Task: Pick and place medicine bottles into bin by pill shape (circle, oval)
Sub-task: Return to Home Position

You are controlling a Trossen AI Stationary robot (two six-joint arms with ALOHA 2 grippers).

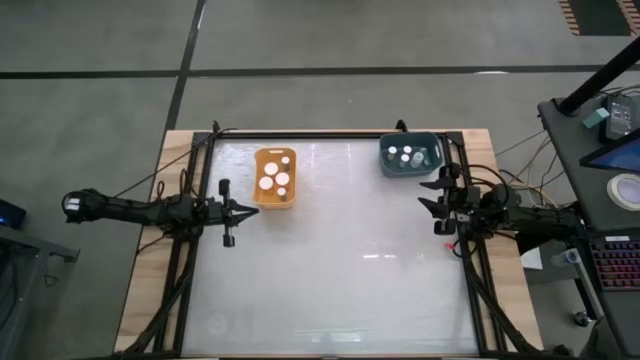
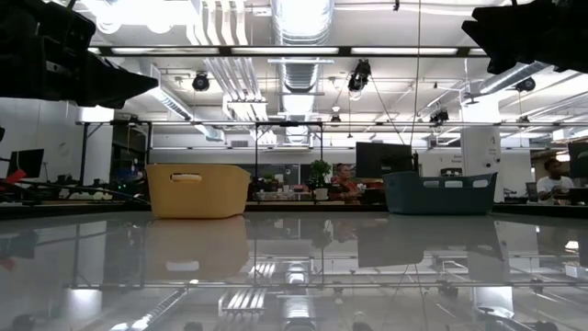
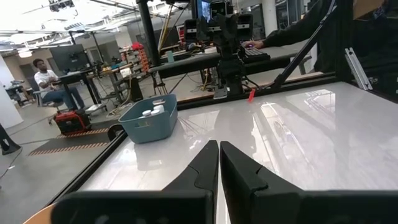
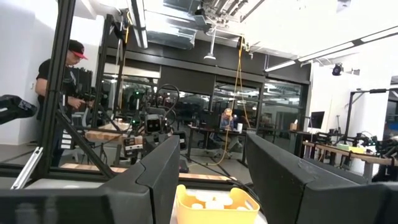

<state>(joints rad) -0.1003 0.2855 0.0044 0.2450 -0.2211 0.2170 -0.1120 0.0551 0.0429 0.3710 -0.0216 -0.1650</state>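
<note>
I am reading every one of the medicine bottles (image 1: 267, 183) as sitting inside a bin: one cluster of white caps is showing in the yellow bin (image 1: 275, 203), another in the blue bin (image 1: 410, 172), and I am finding none standing loose on the desk (image 1: 340, 270).

The left hand (image 1: 250, 210) is hanging over the desk just beside the yellow bin, and its wrist view is showing its fingers (image 3: 202, 163) pressed together on nothing. The right hand (image 1: 426, 195) is hovering just beside the blue bin with its fingers (image 4: 158, 168) spread apart and empty.

I am judging the bottles to be light, rigid plastic with smooth round walls, so they are likely to slip or roll if pinched off-centre. Packed as they are, only the caps are offering themselves from above. If I had to lift one, I would be closing across the cap or just under it, squarely on the widest line and with gentle force. A bumped neighbour would tip easily.

I am not making out any brand, label or lettering on bottles or bins, so I cannot be confirming the pill shapes.
</note>
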